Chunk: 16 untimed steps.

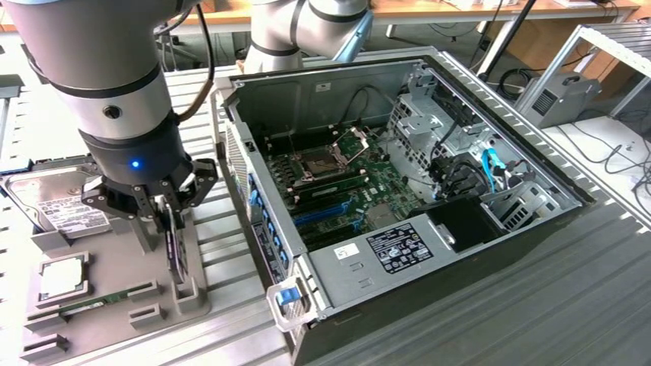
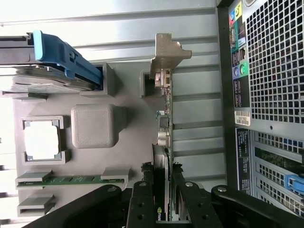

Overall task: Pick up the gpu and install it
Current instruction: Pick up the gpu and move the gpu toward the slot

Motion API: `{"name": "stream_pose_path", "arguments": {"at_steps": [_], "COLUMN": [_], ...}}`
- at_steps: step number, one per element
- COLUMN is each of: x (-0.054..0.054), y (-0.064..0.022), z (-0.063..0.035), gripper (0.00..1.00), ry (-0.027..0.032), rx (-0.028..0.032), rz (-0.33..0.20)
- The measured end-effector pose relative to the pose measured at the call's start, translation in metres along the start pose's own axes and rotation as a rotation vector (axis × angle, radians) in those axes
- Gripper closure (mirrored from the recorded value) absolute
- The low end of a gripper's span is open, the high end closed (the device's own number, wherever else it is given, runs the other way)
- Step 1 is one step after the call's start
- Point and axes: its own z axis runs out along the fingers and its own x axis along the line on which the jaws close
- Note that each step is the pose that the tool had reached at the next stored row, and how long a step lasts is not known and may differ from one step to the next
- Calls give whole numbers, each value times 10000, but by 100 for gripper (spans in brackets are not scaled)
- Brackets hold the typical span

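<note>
Gripper (image 1: 171,229) (image 2: 161,190) over gray holder (image 1: 112,263) (image 2: 128,152) — jaws clamped on the gpu (image 1: 175,255) (image 2: 164,126), one per face. Card hangs on edge above its slot, computer case (image 1: 407,191) just beside.

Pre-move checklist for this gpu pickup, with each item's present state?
1. The end effector straddles the gpu: ok.
2. Its fingers press both card faces: ok, no gap visible.
3. The gpu is held upright above the gray fixture: ok.
4. The computer case is open: ok.
5. The motherboard has a free place for the card: ok.
6. The hard drive lies apart from the end effector: ok.
</note>
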Motion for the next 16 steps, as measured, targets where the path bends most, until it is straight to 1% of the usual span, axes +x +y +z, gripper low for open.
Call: {"name": "stream_pose_path", "arguments": {"at_steps": [16], "x": [-3], "y": [3], "z": [-113], "gripper": [74], "ry": [0], "rx": [-1], "rz": [0]}}
